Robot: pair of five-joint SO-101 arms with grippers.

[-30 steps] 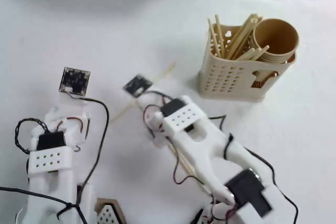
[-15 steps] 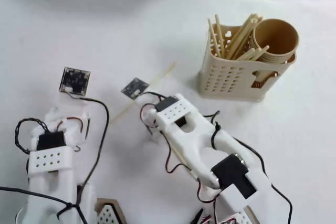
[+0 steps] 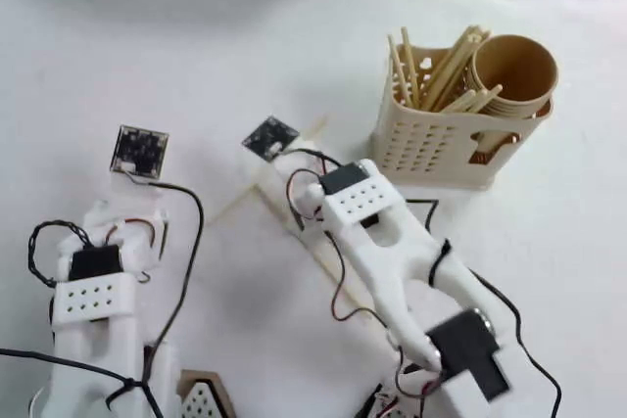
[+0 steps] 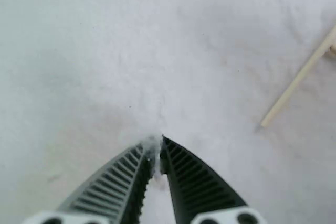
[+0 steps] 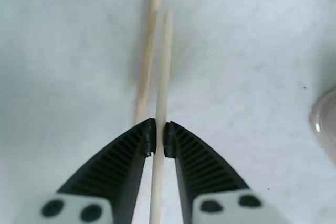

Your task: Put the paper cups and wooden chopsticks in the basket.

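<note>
Plainly, right end effector [image 5: 159, 130] tight around one wooden chopstick [image 5: 165, 66]; left end effector [image 4: 157, 144] closed, empty.

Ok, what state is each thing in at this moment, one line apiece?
Left gripper: shut, empty.
Right gripper: shut on one chopstick.
Held chopstick: clamped partway along its length.
Loose chopstick: flat on the table.
Basket: upright, holding chopsticks and cups.
Paper cups: upright in the basket.

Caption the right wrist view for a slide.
Right gripper shut on a wooden chopstick; second chopstick beside it on the table.
</note>
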